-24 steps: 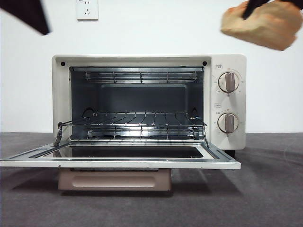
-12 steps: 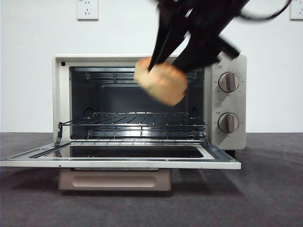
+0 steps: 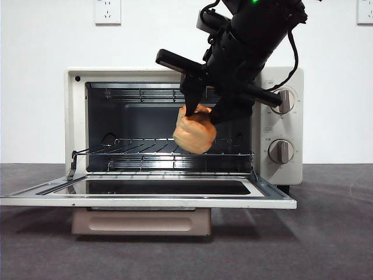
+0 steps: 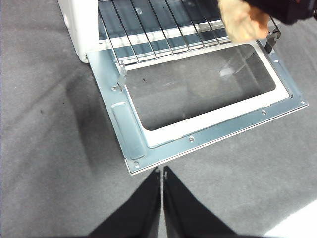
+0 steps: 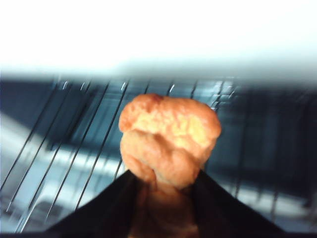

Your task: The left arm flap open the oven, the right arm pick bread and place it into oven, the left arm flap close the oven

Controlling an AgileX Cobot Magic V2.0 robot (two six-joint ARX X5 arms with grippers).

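Note:
The cream-white oven (image 3: 280,79) stands with its glass door (image 3: 145,195) folded down flat and the wire rack (image 3: 140,153) showing inside. My right gripper (image 3: 198,111) reaches down into the oven mouth, shut on the golden-brown bread (image 3: 194,132), which hangs just above the rack. In the right wrist view the bread (image 5: 168,139) sits pinched between the two black fingers, the rack (image 5: 64,148) blurred beyond it. My left gripper (image 4: 162,171) is shut and hovers over the grey table in front of the door's corner (image 4: 133,163), holding nothing. The bread (image 4: 242,22) shows at the edge of that view.
Two beige knobs (image 3: 282,101) sit on the oven's right panel. The beige bar handle (image 3: 141,222) hangs under the lowered door. A wall socket (image 3: 107,11) is above the oven. Grey tabletop (image 3: 332,233) stretches to both sides.
My right arm swung in from the upper right with the bread, then lowered it into the oven mouth above the rack. The dark tip at the top left left the front view.

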